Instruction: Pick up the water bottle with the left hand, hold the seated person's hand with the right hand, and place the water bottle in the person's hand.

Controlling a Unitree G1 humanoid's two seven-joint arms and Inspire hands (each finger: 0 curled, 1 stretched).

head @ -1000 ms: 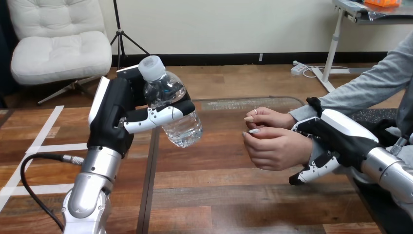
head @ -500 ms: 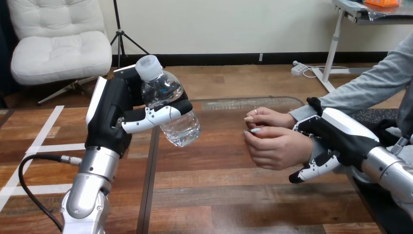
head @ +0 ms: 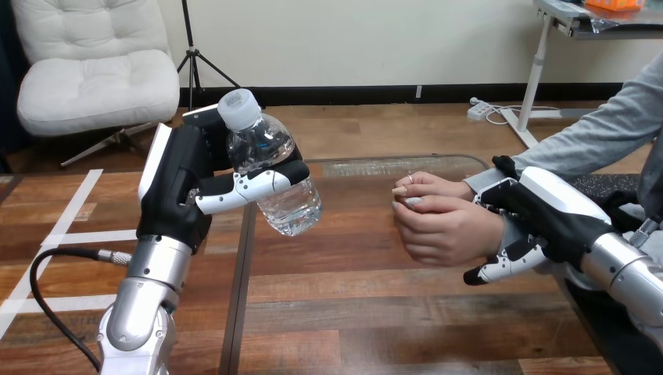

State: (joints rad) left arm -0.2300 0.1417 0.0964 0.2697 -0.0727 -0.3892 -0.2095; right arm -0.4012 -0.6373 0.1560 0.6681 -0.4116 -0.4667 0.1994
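Observation:
My left hand [head: 178, 187] is shut on a clear water bottle [head: 275, 176] with a white cap, gripping it around the middle. The bottle is tilted, cap up and to the left, raised above the wooden table [head: 352, 312]. At the right, the person's hand [head: 447, 230] is loosely curled with its fingertips meeting those of their other hand [head: 428, 187] just behind it. My right hand [head: 557, 209] sits at the nearer hand's wrist, thumb under it and fingers over the far side. A gap of table separates the bottle from the person's hands.
A dark seam [head: 241, 289] runs front to back through the table under the bottle. The person's grey sleeve [head: 594, 141] comes in from the upper right. A black cable [head: 55, 258] loops beside my left forearm.
The bottle shifted slightly left a second ago and has stayed still since. My right hand and the person's wrist rose a little.

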